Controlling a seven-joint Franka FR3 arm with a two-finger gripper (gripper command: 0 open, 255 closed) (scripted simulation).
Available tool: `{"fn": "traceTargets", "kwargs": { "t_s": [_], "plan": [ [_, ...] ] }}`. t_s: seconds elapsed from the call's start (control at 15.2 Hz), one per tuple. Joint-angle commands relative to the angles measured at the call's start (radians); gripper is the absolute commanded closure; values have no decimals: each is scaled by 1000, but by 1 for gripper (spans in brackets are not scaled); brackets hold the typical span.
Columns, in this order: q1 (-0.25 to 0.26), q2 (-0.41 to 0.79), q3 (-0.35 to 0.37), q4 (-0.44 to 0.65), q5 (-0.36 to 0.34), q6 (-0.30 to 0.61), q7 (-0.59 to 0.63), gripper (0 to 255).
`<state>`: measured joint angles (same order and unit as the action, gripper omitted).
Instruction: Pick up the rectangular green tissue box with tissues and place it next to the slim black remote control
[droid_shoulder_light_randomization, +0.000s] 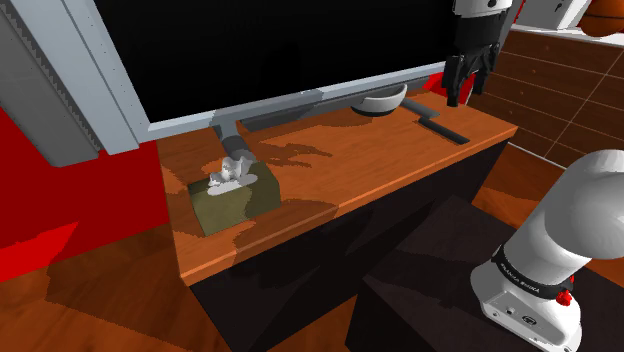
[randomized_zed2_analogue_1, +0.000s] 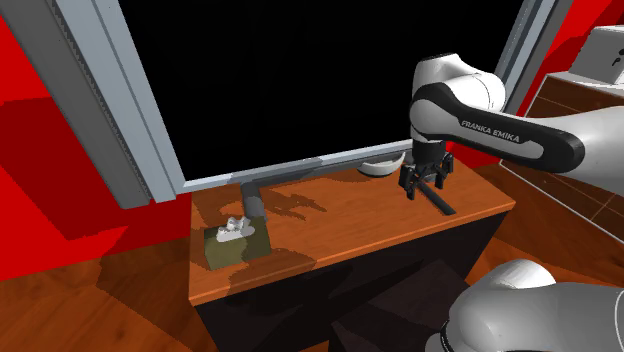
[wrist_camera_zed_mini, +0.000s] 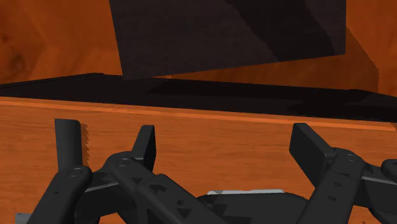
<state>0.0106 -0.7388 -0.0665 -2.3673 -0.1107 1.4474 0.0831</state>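
Shoulder view | we see olive box (droid_shoulder_light_randomization: 236, 196) with white tissues on desk (droid_shoulder_light_randomization: 335, 168), just before TV (droid_shoulder_light_randomization: 260, 50) foot, toward shoulder view's left | remote (droid_shoulder_light_randomization: 441, 123) before TV's other end, well apart | gripper (droid_shoulder_light_randomization: 463, 90) over remote, fingers spread, grasping nothing

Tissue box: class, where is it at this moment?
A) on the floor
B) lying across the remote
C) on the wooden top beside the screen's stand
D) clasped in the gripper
C: the tissue box sits on the wooden top next to the screen's stand, well apart from the open gripper, which hangs over the remote.
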Motion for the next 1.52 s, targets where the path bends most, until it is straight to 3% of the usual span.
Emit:
{"fn": "traceTargets", "kwargs": {
  "t_s": [0.0, 0.73, 1.45],
  "plan": [
    [0, 0, 0, 0, 0, 0, 0, 0],
    [63, -33, 214, -138, 253, 238, 348, 0],
    [93, 131, 462, -105, 414, 556, 677, 0]
  ]
}}
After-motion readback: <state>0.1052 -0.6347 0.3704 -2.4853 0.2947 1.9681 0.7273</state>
